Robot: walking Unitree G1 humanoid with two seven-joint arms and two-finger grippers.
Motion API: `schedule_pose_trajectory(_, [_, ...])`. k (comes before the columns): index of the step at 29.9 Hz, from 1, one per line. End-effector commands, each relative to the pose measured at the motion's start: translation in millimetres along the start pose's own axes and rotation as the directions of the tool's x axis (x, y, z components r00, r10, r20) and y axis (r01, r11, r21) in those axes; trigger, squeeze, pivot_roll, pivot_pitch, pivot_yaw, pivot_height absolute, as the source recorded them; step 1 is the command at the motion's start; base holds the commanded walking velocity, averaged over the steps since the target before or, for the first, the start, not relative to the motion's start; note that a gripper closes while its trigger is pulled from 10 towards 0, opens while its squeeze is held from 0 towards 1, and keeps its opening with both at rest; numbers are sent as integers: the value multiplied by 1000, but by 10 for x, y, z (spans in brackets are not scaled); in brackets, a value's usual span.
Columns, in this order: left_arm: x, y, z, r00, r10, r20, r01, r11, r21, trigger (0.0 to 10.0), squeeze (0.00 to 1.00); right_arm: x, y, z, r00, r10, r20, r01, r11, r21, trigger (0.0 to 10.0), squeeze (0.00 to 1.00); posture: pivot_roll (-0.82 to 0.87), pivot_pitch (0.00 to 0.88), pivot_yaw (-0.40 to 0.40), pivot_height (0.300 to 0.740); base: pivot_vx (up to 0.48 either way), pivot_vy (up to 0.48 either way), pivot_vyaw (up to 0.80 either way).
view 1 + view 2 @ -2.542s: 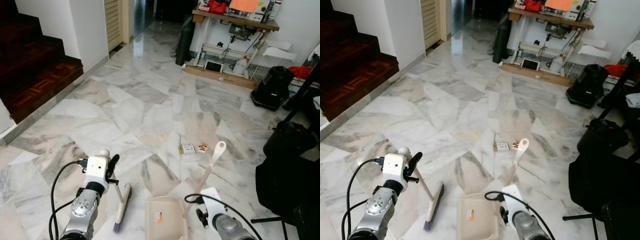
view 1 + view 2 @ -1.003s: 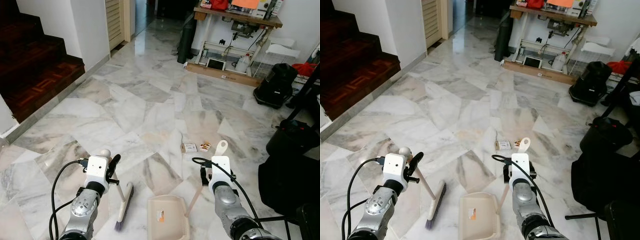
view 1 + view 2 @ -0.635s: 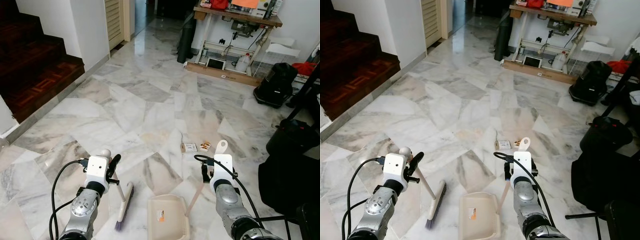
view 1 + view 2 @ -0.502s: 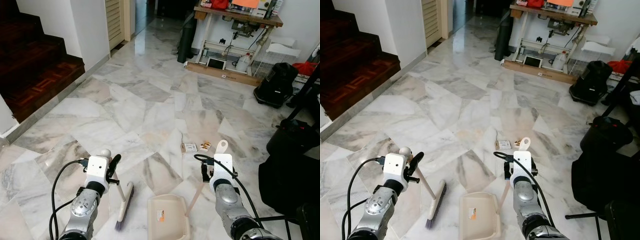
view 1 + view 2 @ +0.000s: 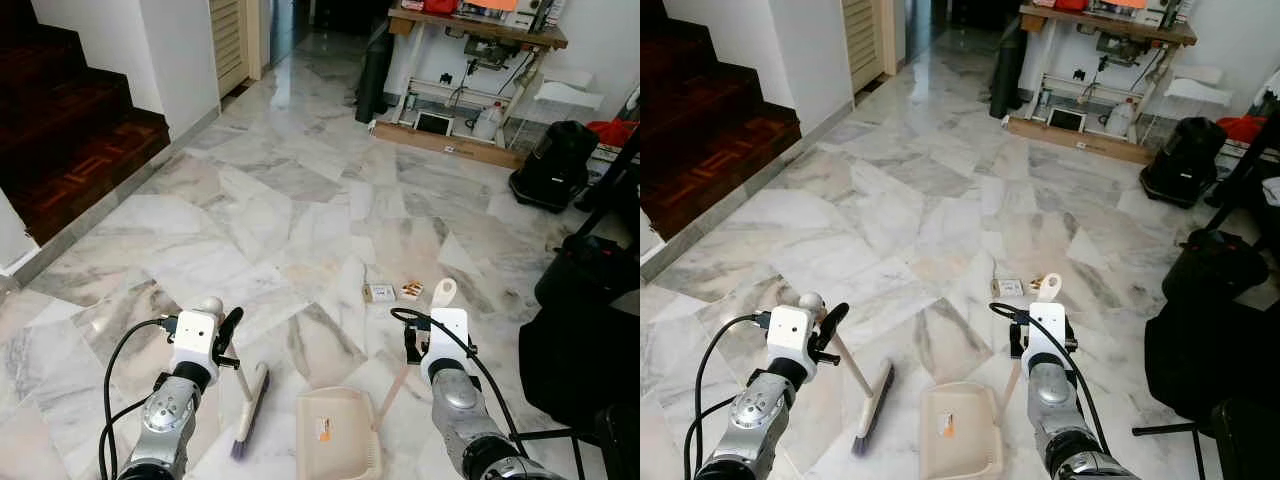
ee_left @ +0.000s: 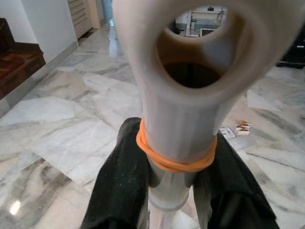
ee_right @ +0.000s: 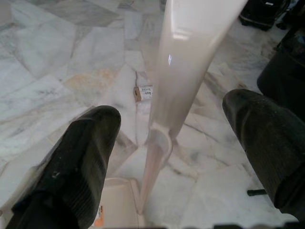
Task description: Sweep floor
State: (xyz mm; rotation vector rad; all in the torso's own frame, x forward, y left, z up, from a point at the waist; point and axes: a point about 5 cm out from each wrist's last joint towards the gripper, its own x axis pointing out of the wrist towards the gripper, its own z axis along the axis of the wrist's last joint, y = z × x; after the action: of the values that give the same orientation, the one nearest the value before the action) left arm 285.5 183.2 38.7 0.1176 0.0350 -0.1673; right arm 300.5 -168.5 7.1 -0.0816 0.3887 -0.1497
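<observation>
My left gripper (image 5: pixel 226 335) is shut on the cream handle of a broom (image 5: pixel 250 408); an orange band circles the handle (image 6: pixel 176 119) just above the black fingers (image 6: pixel 121 186). The brush head rests on the marble floor. A beige dustpan (image 5: pixel 338 432) lies flat beside it, its long handle (image 7: pixel 183 71) rising at a slant. My right gripper (image 5: pixel 415 345) stands open around that handle, and both fingers (image 7: pixel 81 157) sit apart from it. Two small boxes lie on the floor just beyond the dustpan.
Dark wooden stairs (image 5: pixel 70 140) rise on the left. Black bags (image 5: pixel 590 340) crowd the right side, and another black bag (image 5: pixel 555 165) sits farther back. A workbench (image 5: pixel 470 40) with clutter stands against the far wall. Open marble floor stretches ahead.
My right gripper has come up from low beside the dustpan pan to a spot high on its handle, its fingers around it. The left arm and broom have stayed put.
</observation>
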Motion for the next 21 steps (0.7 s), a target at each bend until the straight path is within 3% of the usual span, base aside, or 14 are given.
schedule_pose_trajectory(1, [-7, -17, -32, 1000, -14, -23, 14, 1000, 0, 10000, 0, 43, -51, 107, 999, -16, 35, 15, 1000, 22, 10000, 0, -12, 16, -106, 740, 0, 0, 0])
schedule_pose_trajectory(17, [-6, -28, -32, 1000, -19, -23, 19, 1000, 0, 10000, 0, 58, -83, 111, 1000, -21, 21, 21, 1000, 17, 10000, 0, -8, 12, -104, 740, 0, 0, 0])
schedule_pose_trajectory(18, [-6, -28, -32, 1000, -19, -23, 19, 1000, 0, 10000, 0, 58, -82, 110, 1000, -20, 20, 20, 1000, 17, 6157, 0, -7, 10, -105, 740, 0, 0, 0])
schedule_pose_trajectory(20, [-5, -27, -31, 1000, -19, -24, 19, 1000, 0, 10000, 0, 59, -81, 112, 1000, -18, 21, 18, 1000, 20, 0, 0, -7, 10, -105, 740, 0, 0, 0])
schedule_pose_trajectory(21, [-4, -27, -31, 1000, -20, -24, 20, 1000, 1, 10000, 0, 60, -80, 114, 1000, -17, 21, 17, 1000, 21, 0, 0, -7, 10, -105, 740, 0, 0, 0])
